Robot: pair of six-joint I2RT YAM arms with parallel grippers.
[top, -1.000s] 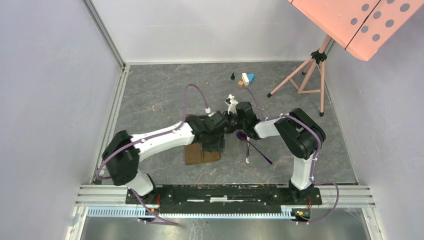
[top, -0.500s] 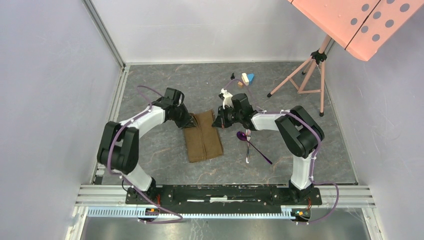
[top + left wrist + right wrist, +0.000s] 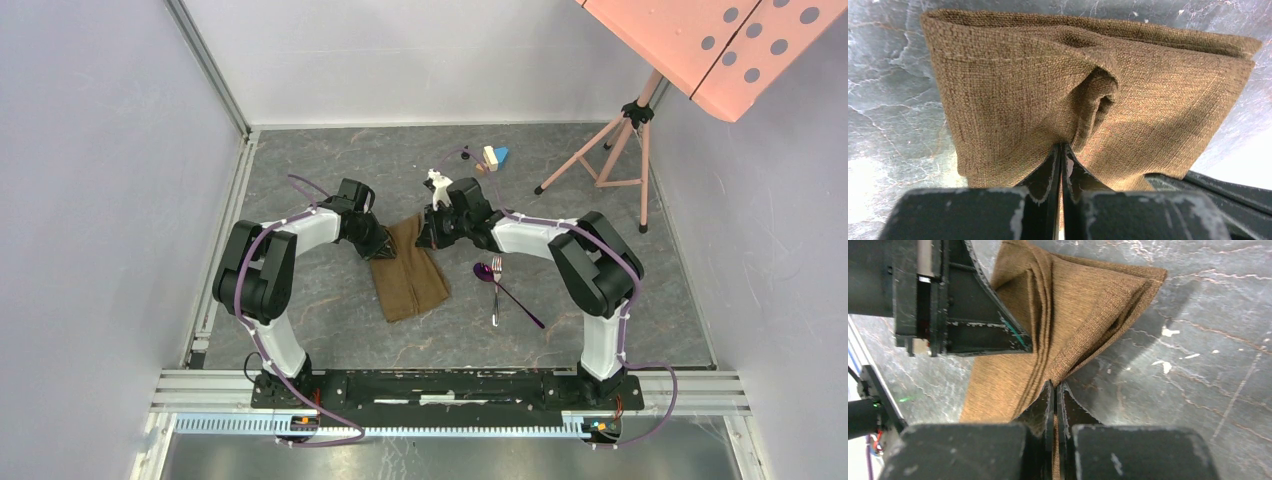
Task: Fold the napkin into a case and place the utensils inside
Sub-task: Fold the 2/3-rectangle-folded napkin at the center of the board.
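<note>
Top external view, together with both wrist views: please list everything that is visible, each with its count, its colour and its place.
napkin: one, brown, folded, middle of the table, its far end pinched from both sides
spoon: one, purple bowl and dark handle, right of the napkin
fork: one, silver, beside the spoon, crossing its handle
toy blocks: about three, cream, blue and orange, far side of the table
music stand: one, pink, far right corner
table: one, grey marbled
left fingers: black, shut on the napkin
right fingers: black, shut on the napkin
</note>
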